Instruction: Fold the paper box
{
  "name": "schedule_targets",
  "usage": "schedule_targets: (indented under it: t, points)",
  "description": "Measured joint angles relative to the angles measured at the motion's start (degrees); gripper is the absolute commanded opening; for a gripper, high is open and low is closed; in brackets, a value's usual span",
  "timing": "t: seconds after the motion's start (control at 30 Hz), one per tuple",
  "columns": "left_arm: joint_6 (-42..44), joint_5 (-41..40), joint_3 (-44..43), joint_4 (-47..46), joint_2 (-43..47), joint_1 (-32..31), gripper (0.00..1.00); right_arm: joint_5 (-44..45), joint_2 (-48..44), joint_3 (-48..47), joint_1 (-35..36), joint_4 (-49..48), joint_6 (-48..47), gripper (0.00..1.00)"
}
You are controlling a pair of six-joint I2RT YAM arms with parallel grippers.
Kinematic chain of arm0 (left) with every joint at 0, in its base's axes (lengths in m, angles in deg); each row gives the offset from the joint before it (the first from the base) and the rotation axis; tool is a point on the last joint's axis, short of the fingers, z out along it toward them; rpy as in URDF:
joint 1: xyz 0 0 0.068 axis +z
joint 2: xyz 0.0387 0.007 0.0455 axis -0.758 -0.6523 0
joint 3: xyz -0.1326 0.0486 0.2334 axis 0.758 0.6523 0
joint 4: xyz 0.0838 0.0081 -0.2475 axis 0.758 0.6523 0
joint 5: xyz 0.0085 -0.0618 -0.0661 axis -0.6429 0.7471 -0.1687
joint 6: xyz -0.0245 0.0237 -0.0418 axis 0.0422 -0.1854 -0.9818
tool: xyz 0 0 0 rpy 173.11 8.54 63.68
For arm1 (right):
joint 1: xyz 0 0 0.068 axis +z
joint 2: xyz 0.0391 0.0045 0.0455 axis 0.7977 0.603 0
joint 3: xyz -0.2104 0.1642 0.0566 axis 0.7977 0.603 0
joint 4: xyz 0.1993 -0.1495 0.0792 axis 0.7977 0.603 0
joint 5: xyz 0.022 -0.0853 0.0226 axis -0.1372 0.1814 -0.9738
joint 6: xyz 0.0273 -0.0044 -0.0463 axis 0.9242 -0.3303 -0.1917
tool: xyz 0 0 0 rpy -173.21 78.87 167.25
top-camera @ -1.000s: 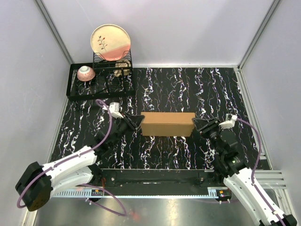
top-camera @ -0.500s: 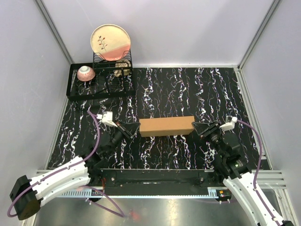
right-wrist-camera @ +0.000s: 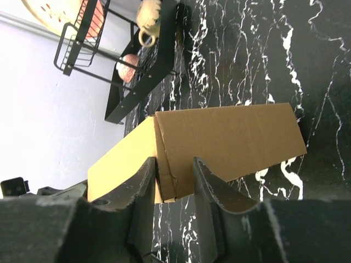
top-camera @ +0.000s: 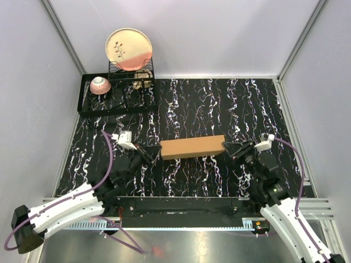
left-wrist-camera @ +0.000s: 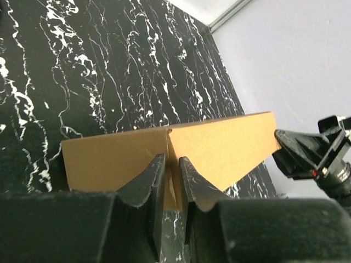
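Long plain brown cardboard paper box (top-camera: 192, 147) is at mid black white-veined bench (top-camera: 208, 104), slightly skewed, and I can't tell if it rests there or hangs just above. The left pincer (left-wrist-camera: 171, 170) is clamped narrow on the left end edge, and the right pincer (right-wrist-camera: 174, 175) is clamped a bit wider on the right end fold. Likely risks: these thin edge grips slip if either arm twists or pulls, so the box drops. Uneven push from both ends buckles the long panel or tears a crease.
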Motion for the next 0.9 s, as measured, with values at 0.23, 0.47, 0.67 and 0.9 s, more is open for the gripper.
schedule_targets:
  t: [0.23, 0.47, 0.67, 0.9]
  points:
    - [5.18, -1.18, 2.03, 10.05, 14.8, -0.85, 0.47, -3.06, -0.61, 0.46, 0.2, 0.44, 1.11, 0.48]
    - [9.33, 5.88, 1.86, 11.17, 15.1, -0.85, 0.44, -4.0, -0.85, 0.81, 0.31, 3.48, 2.82, 0.58]
    - [7.96, 14.01, 1.36, 8.46, 1.33, -1.88, 0.4, -1.7, -0.5, 2.64, 0.33, 16.28, 1.95, 0.64]
    - [5.73, 11.04, 3.45, 8.94, 6.67, -3.08, 0.52, 3.15, -2.1, 0.09, 0.33, 19.47, -0.15, 0.67]
